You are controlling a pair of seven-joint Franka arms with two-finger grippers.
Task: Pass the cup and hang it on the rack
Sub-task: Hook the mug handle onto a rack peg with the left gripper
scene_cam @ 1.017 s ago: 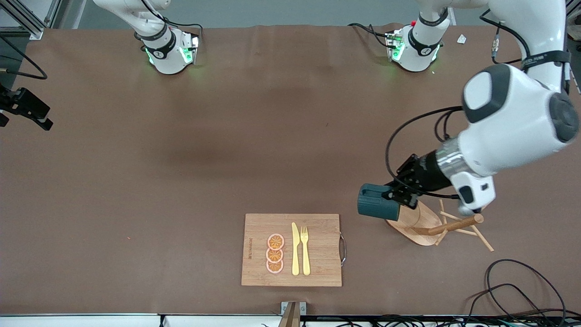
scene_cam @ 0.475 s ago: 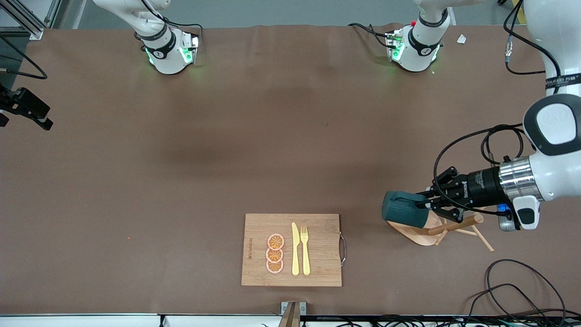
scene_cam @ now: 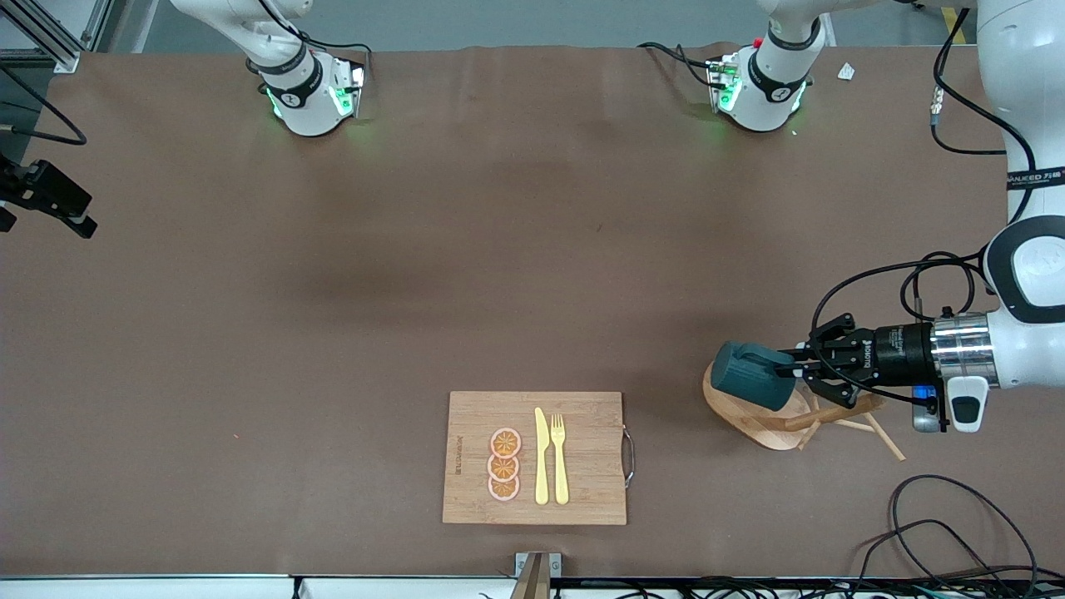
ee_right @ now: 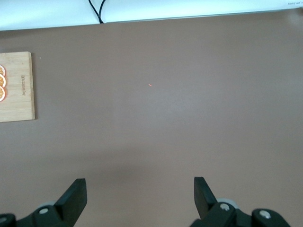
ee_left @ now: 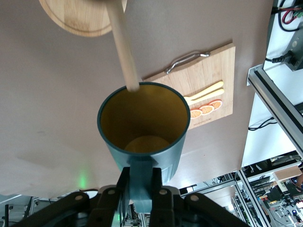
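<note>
My left gripper (scene_cam: 795, 370) is shut on the handle of the dark teal cup (scene_cam: 753, 376) and holds it on its side over the oval base of the wooden rack (scene_cam: 753, 423). In the left wrist view the fingers (ee_left: 124, 189) pinch the handle, and the cup (ee_left: 142, 127) shows its mustard-yellow inside. There the top of the rack's post (ee_left: 123, 47) reaches the cup's rim. Whether they touch I cannot tell. My right gripper (ee_right: 137, 194) is open and empty over bare table. It is at the left edge of the front view.
A wooden cutting board (scene_cam: 582, 457) with a yellow knife, a yellow fork and three orange slices lies near the front edge. It also shows in the left wrist view (ee_left: 222, 61) and the right wrist view (ee_right: 16, 94). Black cables (scene_cam: 940, 516) lie at the left arm's end.
My left arm has swung toward its own end of the table and turned level. The cup has moved from beside the rack's base to over it, close to the post.
</note>
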